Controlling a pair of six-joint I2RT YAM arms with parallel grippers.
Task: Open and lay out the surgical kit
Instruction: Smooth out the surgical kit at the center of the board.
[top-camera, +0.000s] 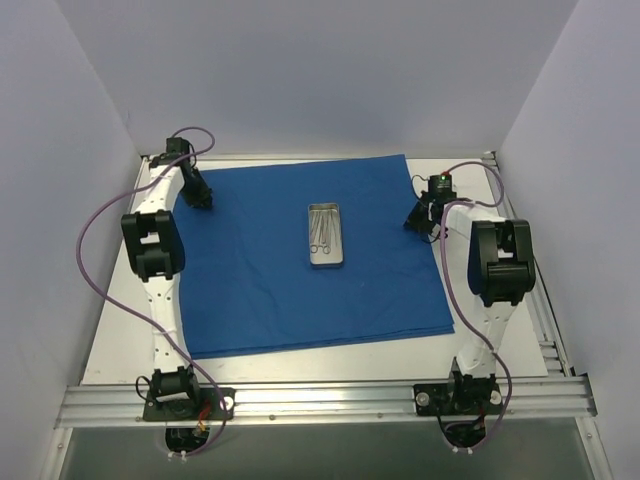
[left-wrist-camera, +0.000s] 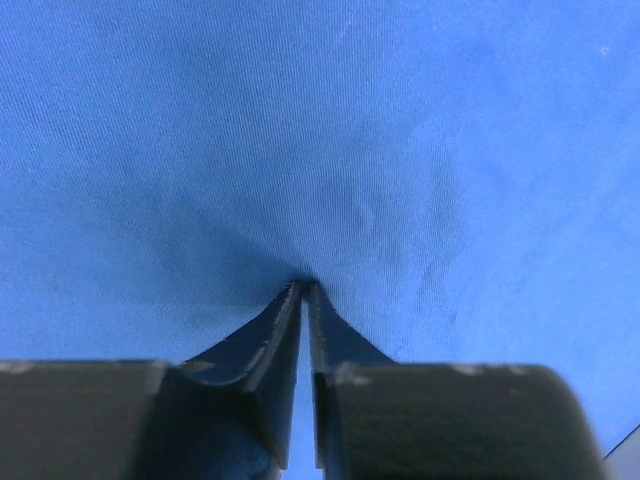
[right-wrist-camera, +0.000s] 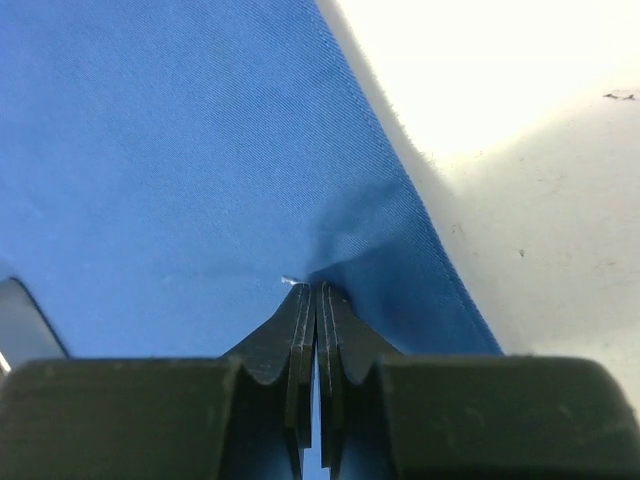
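The top view looks steeply down from above and behind the arm bases at six o'clock, taking in the whole surface (top-camera: 115, 350) and the blue cloth (top-camera: 270, 270). Each wrist view sits very close, looking along its own fingers: the left claw (left-wrist-camera: 305, 285) at ten o'clock, the right claw (right-wrist-camera: 317, 285) near three o'clock. All three views share the cloth.

Top view: even, diffuse overhead light and no hard shadows. The arms drop only faint soft shadows on the desk (top-camera: 330, 365), and focus is sharp throughout. The tray (top-camera: 326, 237) has a mild metallic sheen but no glare.

Left wrist: the blue cloth (left-wrist-camera: 320, 150) is well lit, with crisp weave mid-frame that goes softer toward the top. A dark shadow pools where the left fingers (left-wrist-camera: 270, 340) meet it. The bottom edge is blurred.

Right wrist: the desk in the upper right is blown out near white. The cloth edge casts a soft shadow, and the right fingers (right-wrist-camera: 298, 330) are dark and slightly soft.
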